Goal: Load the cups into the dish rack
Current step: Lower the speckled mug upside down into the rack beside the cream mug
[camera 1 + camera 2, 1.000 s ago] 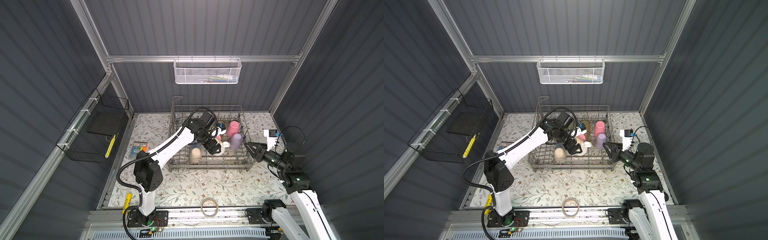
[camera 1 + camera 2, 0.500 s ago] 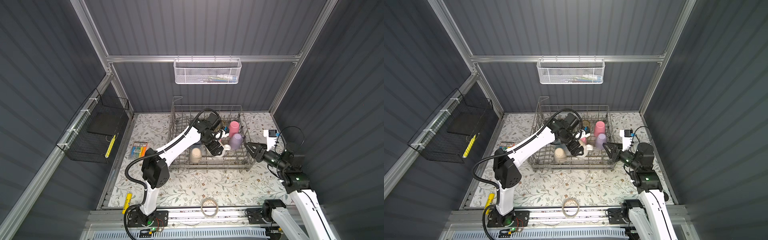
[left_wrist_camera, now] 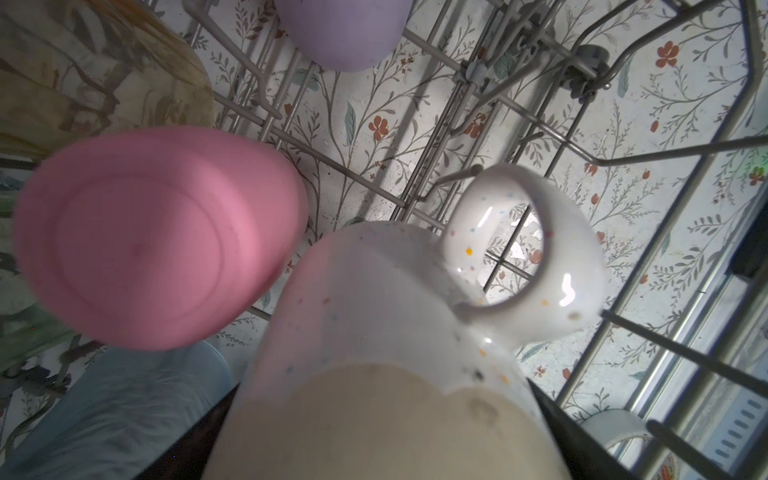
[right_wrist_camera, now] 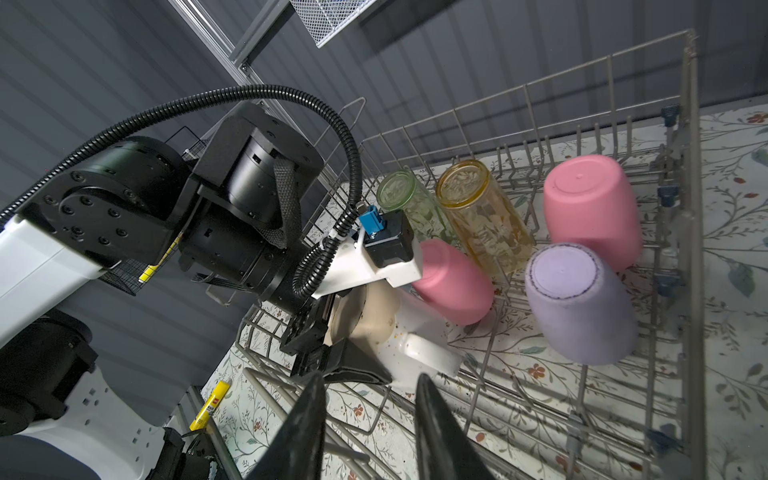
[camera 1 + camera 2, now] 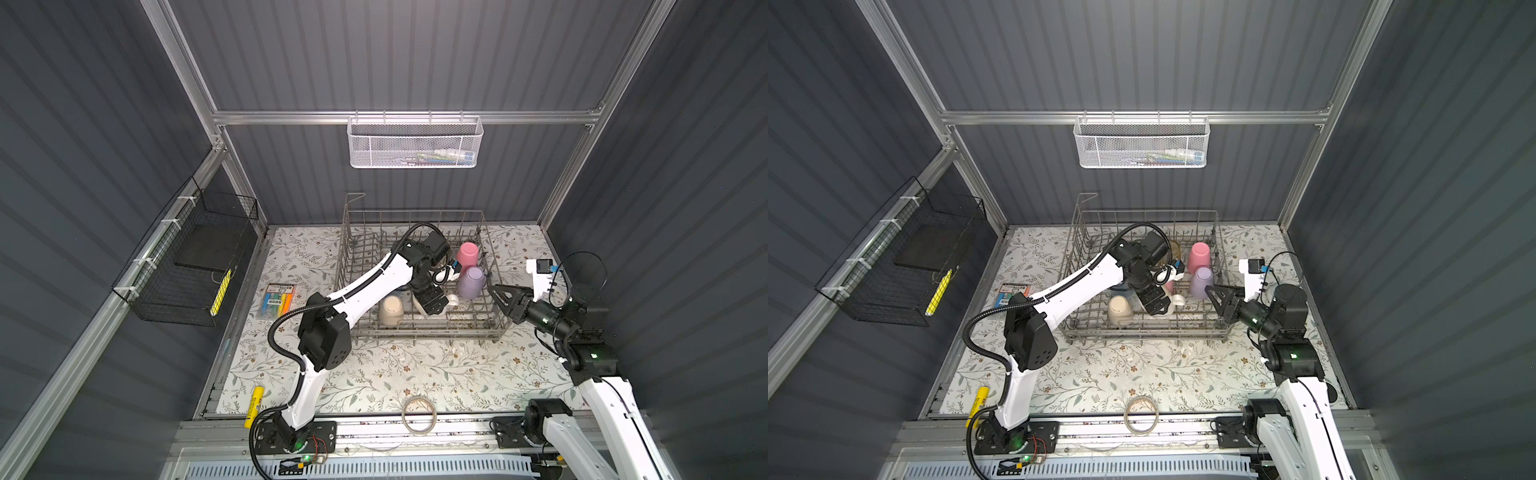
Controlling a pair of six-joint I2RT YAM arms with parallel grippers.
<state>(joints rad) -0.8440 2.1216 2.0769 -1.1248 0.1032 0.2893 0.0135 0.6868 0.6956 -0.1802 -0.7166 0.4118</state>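
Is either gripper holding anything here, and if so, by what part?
The left gripper appears to grip the white mug across its body, near the base end. The right gripper is open and empty.

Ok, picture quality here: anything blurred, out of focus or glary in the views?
Left wrist view: the pink cup and white mug are soft, too close to focus; the rack wires behind are sharp; small glare spots on the mug's handle. Right wrist view: lilac cup sharp. Both top views: evenly lit, no glare.
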